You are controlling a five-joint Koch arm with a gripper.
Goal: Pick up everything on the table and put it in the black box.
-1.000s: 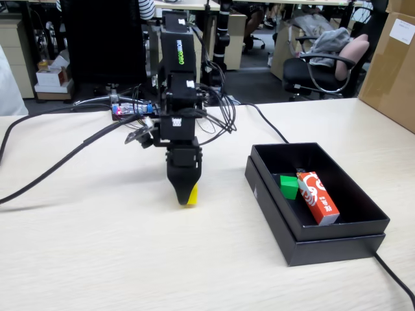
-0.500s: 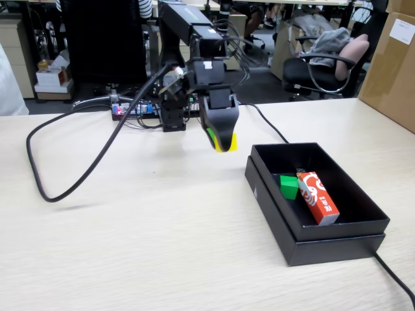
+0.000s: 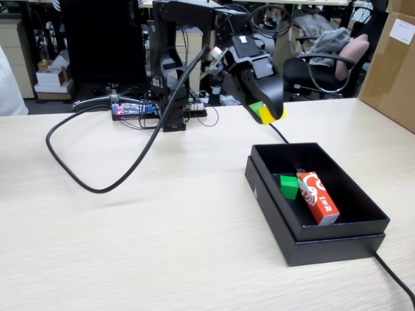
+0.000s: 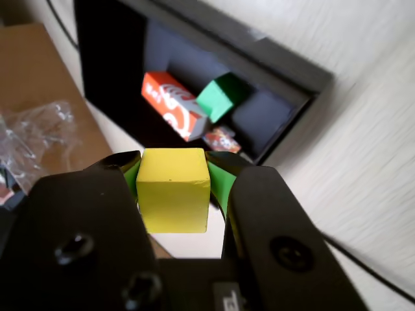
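While the gripper (image 4: 174, 189) clamps the yellow cube (image 4: 173, 188) in the air above the table (image 3: 130, 246), only the wrist view shows a small packet (image 4: 219, 138) in the black box (image 3: 363, 223) — beside the green cube (image 3: 288, 186) and red carton (image 3: 318, 197).

A brown carton (image 3: 391, 61) is standing at the fixed view's right edge. An office chair (image 3: 324, 68) is sitting behind the table. A small packet (image 4: 220, 139) is lying inside the box.
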